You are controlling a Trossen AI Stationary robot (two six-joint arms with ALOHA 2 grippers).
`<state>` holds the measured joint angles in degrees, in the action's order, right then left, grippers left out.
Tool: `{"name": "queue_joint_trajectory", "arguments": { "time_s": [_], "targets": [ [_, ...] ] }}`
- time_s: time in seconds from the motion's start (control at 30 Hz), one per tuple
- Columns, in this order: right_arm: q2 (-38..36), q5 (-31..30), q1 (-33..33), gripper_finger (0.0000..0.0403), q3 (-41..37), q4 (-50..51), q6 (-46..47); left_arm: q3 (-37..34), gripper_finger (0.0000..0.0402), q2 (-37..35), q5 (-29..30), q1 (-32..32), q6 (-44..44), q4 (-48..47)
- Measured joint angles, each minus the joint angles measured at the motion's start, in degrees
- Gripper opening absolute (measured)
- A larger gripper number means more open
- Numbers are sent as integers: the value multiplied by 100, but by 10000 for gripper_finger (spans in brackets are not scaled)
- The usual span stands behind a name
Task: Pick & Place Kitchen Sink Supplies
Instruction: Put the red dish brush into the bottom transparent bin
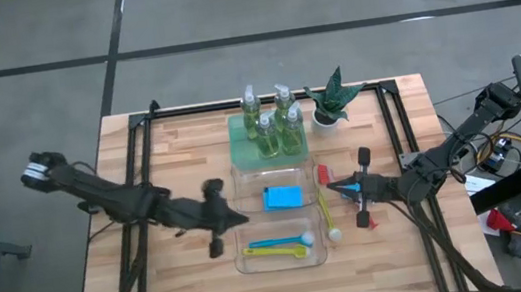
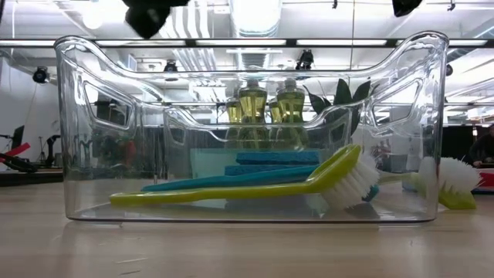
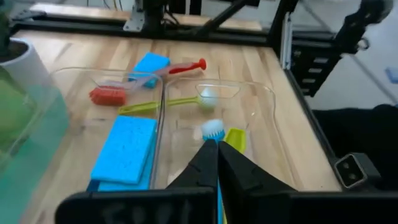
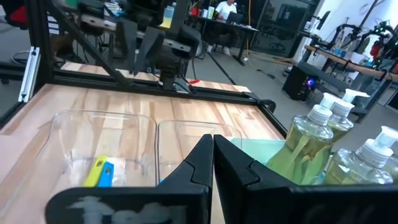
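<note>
The left gripper (image 1: 232,216) hangs with its fingers pressed together on nothing, just off the left edge of the two clear bins (image 1: 255,258) in the middle of the desk (image 1: 190,145). In the nearer bin, to its right, lie a yellow brush (image 1: 279,250) and a blue brush (image 1: 275,242) side by side. The farther bin holds stacked blue sponges (image 1: 282,197). The right gripper (image 1: 337,189), also closed and empty, sits just right of the bins; a second yellow brush (image 1: 329,220) and a red brush (image 1: 323,172) lie on the desk between it and the bin walls. Four pump bottles (image 1: 273,124) stand on the green tray (image 1: 238,147) beyond the bins, beside the potted plant (image 1: 332,98).
</note>
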<state>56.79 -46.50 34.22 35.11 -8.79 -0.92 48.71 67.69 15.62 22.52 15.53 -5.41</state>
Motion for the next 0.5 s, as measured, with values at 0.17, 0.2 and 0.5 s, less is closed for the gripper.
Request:
{"name": "queue_joint_trajectory", "arguments": {
  "time_s": [0.17,0.2,0.5],
  "targets": [
    [1,2,0,8,1,-47,88,-1168,6,-1066,102,-4,-65,757],
    [1,2,0,8,1,-60,116,-1405,5,-1283,108,-3,-97,898],
    [-1,7,0,8,-1,-56,752,-3448,2,-3037,-174,-2,-687,2502]
  ]
}}
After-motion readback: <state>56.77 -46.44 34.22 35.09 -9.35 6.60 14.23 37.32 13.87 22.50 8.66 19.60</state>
